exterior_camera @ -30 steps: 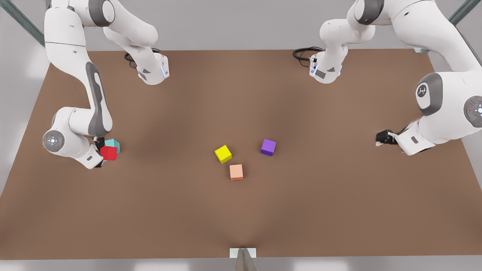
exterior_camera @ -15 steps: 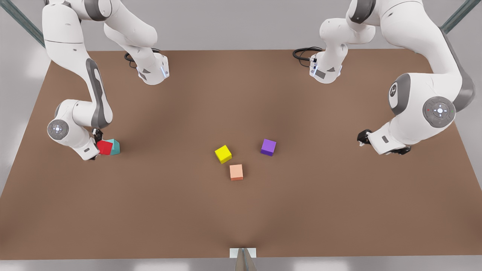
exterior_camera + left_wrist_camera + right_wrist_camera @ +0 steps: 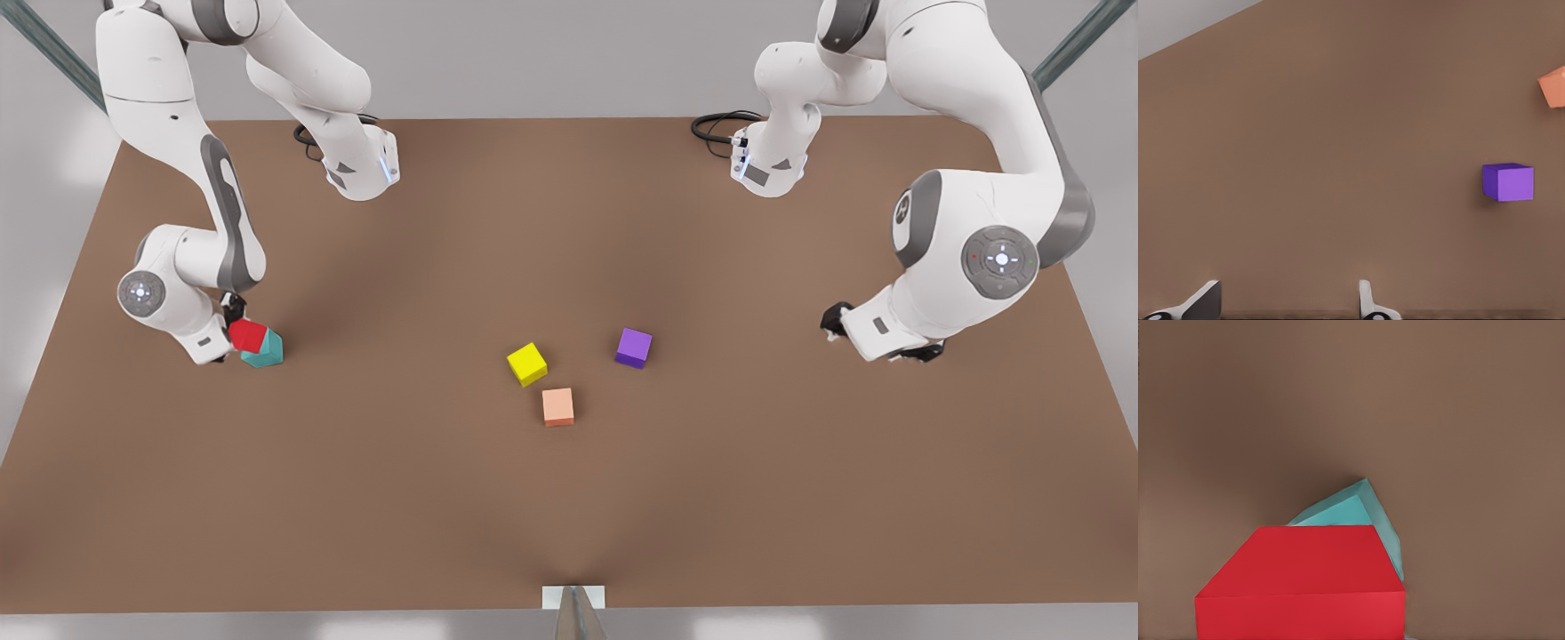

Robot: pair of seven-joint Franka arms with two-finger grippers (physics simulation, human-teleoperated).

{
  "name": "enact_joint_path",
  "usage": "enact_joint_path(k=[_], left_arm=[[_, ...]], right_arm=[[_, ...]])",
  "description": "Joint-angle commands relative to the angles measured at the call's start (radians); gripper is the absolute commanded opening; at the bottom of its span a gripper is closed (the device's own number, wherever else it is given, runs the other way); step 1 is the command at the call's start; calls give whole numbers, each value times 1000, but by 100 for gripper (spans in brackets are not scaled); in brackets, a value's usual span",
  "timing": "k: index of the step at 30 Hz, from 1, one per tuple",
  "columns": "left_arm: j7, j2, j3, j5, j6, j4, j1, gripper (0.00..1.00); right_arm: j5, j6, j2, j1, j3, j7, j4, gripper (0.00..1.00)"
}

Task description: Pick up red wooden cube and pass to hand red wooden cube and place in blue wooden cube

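The right hand [image 3: 238, 322], at the front view's left, grips the red wooden cube [image 3: 248, 335] and holds it tilted over the blue wooden cube [image 3: 263, 349]. In the right wrist view the red wooden cube [image 3: 1301, 583] sits in front of the blue wooden cube [image 3: 1355, 517], whose teal corner pokes out behind it, so the two overlap closely. Whether they already touch I cannot tell for sure, though the red cube looks to be at or just above the teal one's top. It is carried low and directly over the teal cube because that cube is the drop spot; the grip has to last until the red cube sits squarely.

The left hand [image 3: 834, 320], at the front view's right, waits well apart from the cubes. In the left wrist view its fingers [image 3: 1368, 303] stand spread with nothing between them above bare tabletop [image 3: 1325, 147], the purple cube [image 3: 1508, 182] off to one side.
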State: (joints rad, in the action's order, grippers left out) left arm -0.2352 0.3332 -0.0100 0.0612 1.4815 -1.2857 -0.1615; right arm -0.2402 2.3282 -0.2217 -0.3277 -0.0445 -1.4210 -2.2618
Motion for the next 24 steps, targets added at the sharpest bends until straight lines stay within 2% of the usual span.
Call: enact_joint_path(k=[1, 3, 5, 6, 9, 24], left_arm=[[57, 14, -1, -29, -98, 5, 2, 100], [63, 12, -2, -49, -105, 11, 42, 100], [62, 14, 1, -38, -118, 8, 23, 100], [63, 17, -1, -90, -141, 8, 40, 100], [63, 27, 1, -32, -73, 8, 33, 100], [57, 27, 1, -31, -76, 9, 40, 100]], right_arm=[[-2, 39, 1, -2, 0, 51, -7, 64], [-1, 39, 1, -2, 0, 53, -7, 77], [-1, 39, -1, -2, 0, 60, -7, 100], [-1, 39, -1, -1, 0, 60, -7, 100], [-1, 39, -1, -1, -1, 60, -7, 100], [47, -96, 53, 12, -17, 57, 18, 100]])
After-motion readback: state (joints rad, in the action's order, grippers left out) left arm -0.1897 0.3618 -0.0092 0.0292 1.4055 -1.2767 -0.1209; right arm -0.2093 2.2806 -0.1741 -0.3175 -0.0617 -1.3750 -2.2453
